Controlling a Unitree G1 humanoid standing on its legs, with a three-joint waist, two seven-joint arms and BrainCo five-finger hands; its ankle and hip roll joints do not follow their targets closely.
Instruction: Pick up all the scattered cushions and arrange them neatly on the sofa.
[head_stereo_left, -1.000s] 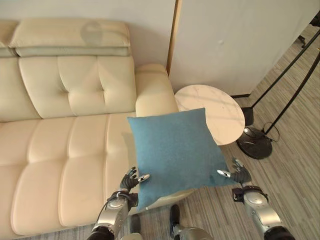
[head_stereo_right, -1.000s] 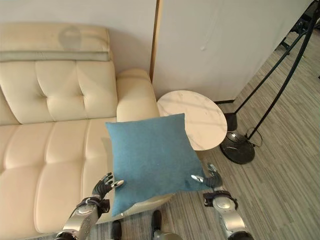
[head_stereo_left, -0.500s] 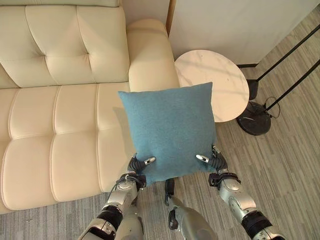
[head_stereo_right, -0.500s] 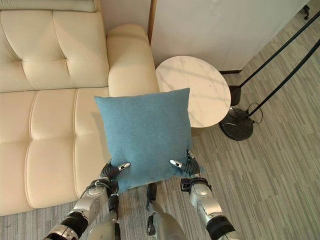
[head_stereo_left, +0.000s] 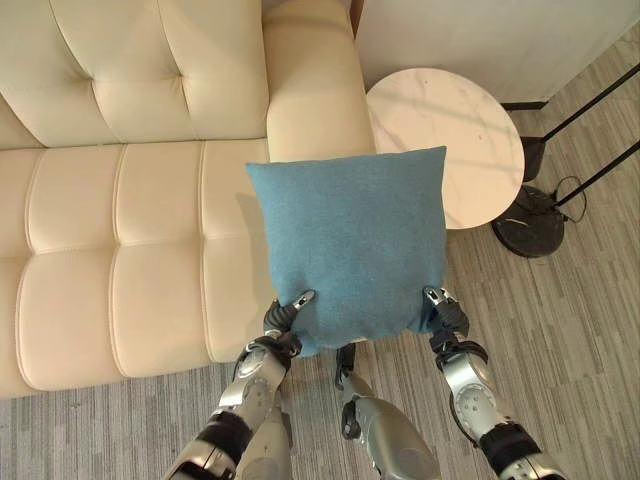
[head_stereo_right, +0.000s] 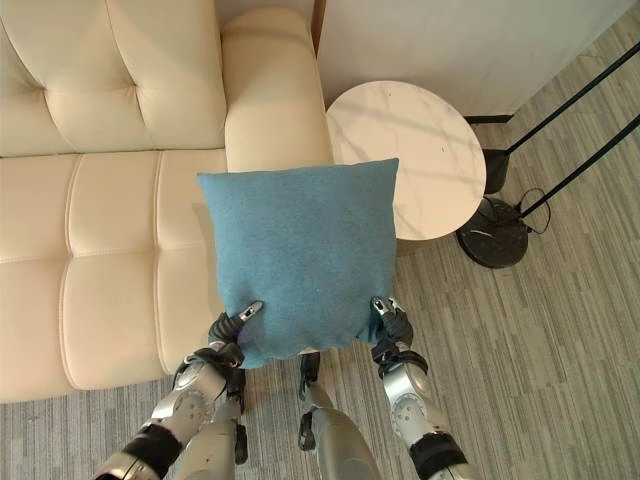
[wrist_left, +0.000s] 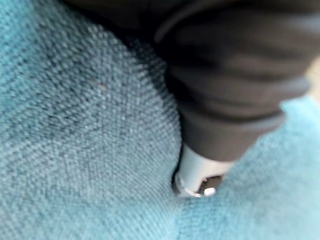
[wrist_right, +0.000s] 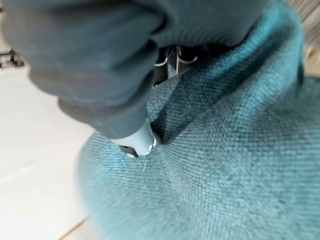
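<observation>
We hold a blue cushion (head_stereo_left: 350, 245) up in front of us, gripped at its two lower corners. Our left hand (head_stereo_left: 283, 318) pinches the lower left corner, thumb on the front of the fabric and the other fingers behind it. Our right hand (head_stereo_left: 443, 312) clamps the lower right corner the same way. In the left wrist view the thumb (wrist_left: 197, 177) presses into the blue weave, and in the right wrist view the thumb (wrist_right: 137, 141) dents the cloth likewise. The cushion hangs above the front edge of the cream sofa (head_stereo_left: 120, 240), over the front end of the armrest. Beside that armrest stands a round white desk (head_stereo_left: 460, 125), and the cushion's upper right corner overlaps its rim in our view. On the striped floor (head_stereo_left: 580, 330) past the desk sits a black stand base (head_stereo_left: 530, 228).
</observation>
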